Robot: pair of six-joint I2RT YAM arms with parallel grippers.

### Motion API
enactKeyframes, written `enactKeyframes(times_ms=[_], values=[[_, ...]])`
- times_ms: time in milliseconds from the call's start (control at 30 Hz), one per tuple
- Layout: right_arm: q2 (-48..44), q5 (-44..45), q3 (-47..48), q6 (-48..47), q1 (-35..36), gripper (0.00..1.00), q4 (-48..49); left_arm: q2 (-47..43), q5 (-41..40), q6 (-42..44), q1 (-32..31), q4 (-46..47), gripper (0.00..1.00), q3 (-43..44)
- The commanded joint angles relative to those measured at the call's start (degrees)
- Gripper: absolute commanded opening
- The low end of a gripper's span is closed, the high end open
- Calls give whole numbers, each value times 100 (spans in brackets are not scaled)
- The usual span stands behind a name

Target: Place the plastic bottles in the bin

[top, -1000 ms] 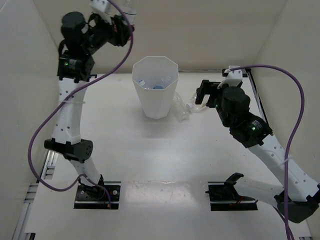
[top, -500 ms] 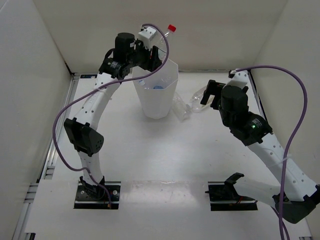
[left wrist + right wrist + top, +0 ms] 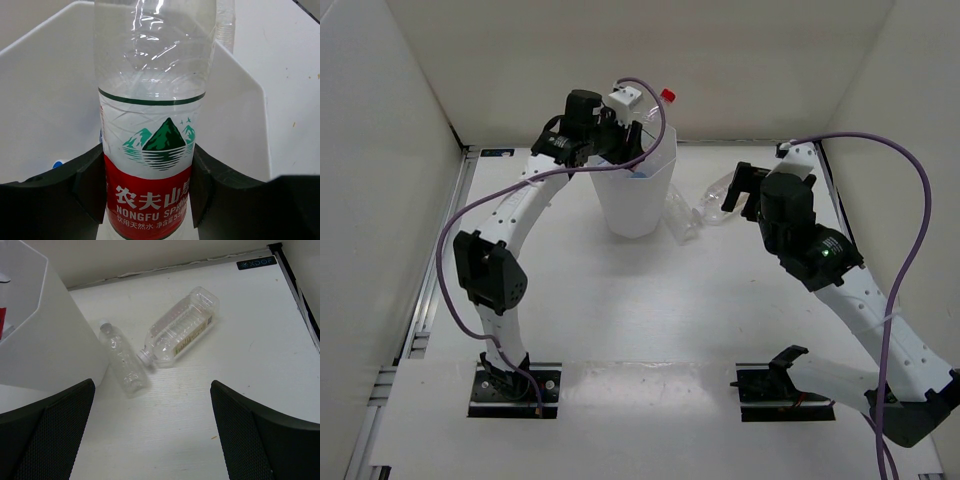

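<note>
2 loose bottles: a slim clear bottle (image 3: 122, 360) & a larger clear bottle (image 3: 182, 330) w/ a yellowish label lie on their sides on the table (image 3: 240, 365), right of the bin (image 3: 45, 335); their near ends almost meet, can't tell if touching
Slim clear bottle: just beside the bin wall, cap end toward the back wall
Larger clear bottle: angled, mouth end toward the slim one, base toward the back-right corner
Red-label bottle (image 3: 150, 125): held over the bin's open top, clear body reaching across the opening; its red cap (image 3: 667, 95) sticks out past the bin's far rim in the top view
L gripper (image 3: 148, 200): fingers starting to open around the red-label bottle, one each side of the red band
R gripper (image 3: 152, 440): fingers spread wide, nothing between them; hovers above the table right of the bin, facing the 2 loose bottles
Bin: upright near the back, centre-left; a small blue bit (image 3: 57, 163) shows inside, can't tell what
</note>
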Motion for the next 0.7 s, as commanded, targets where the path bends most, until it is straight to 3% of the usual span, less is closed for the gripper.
enactKeyframes(times_ms=[0, 67, 167, 200, 400, 467, 600, 667], values=[[3, 136, -7, 14, -28, 100, 113, -447, -36, -7, -61, 126, 65, 27], [4, 136, -7, 14, -28, 100, 113, -447, -194, 132, -113, 126, 71, -25], [4, 83, -7, 14, -28, 100, 113, -499, -283, 204, -236, 126, 90, -25], [56, 14, -7, -46, -28, 100, 113, -500, -448, 204, -297, 126, 100, -25], [371, -127, 273, 163, -457, 100, -80, -605, -1020, 151, -421, 126, 100, 150], [574, -128, 475, 714, -694, 100, -282, -683, -1442, 203, -421, 126, 100, 203], [1783, -521, 1353, 1920, -1904, 100, -1178, -929, -2338, 343, -421, 126, 100, 501], [2600, -1396, 1951, 2576, -2529, 100, -1591, -1053, -2690, 597, -421, 126, 100, 502]])
